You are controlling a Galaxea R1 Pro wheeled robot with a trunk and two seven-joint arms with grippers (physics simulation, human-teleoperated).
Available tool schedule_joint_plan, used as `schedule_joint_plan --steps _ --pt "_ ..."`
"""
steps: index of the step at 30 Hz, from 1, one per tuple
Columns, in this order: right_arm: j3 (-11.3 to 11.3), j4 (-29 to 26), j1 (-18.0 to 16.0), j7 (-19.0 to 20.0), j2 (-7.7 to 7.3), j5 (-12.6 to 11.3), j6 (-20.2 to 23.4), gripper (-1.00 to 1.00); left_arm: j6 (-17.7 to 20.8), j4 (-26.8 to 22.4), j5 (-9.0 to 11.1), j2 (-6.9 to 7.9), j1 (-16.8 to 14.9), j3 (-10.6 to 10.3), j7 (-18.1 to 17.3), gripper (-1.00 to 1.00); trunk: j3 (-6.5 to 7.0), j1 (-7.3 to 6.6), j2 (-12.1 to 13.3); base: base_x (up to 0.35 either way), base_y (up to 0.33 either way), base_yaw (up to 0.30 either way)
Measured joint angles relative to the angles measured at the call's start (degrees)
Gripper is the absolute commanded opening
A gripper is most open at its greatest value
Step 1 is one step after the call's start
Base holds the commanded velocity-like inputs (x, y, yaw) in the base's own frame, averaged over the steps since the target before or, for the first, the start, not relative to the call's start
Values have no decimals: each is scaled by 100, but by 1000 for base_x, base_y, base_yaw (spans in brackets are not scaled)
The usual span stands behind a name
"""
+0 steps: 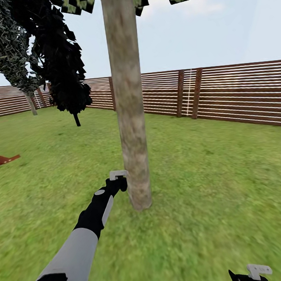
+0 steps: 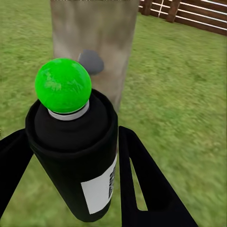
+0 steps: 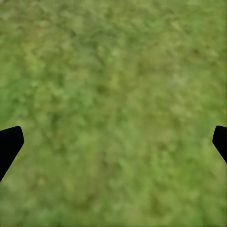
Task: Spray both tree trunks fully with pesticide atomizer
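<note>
Lawn [image 3: 113, 94] — atomizer [image 2: 71, 156] between left fingers [image 2: 142, 179]

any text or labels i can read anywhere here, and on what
No words or numbers can be read.
White label on the pesticide atomizer held in the left claw: dark marks at its edge, too blurred to read.
Tree trunk, fence: no signs.

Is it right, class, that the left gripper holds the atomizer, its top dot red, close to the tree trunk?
Not quite: the dot on the atomizer is green, as the left wrist view shows. The left gripper does hold it close to the tree trunk.
</note>
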Motion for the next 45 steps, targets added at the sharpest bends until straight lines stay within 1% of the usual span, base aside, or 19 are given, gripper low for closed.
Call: schedule_joint_plan --steps 12,28,39,45 --pt "0 0 0 0 -1 0 0 100 1 9 -5 0 -3 -9 0 -100 0 0 0 159 -19 0" --pt "0 0 0 0 -1 0 0 100 -2 9 -5 0 -1 -9 -3 -100 0 0 0 67 -3 0" --pt "0 0 0 0 -1 0 0 100 1 4 -5 0 -1 1 -1 -100 0 0 0 148 0 0" --pt "0 0 0 0 2 0 0 100 -2 1 -5 0 -1 14 0 -100 0 0 0 31 0 0"
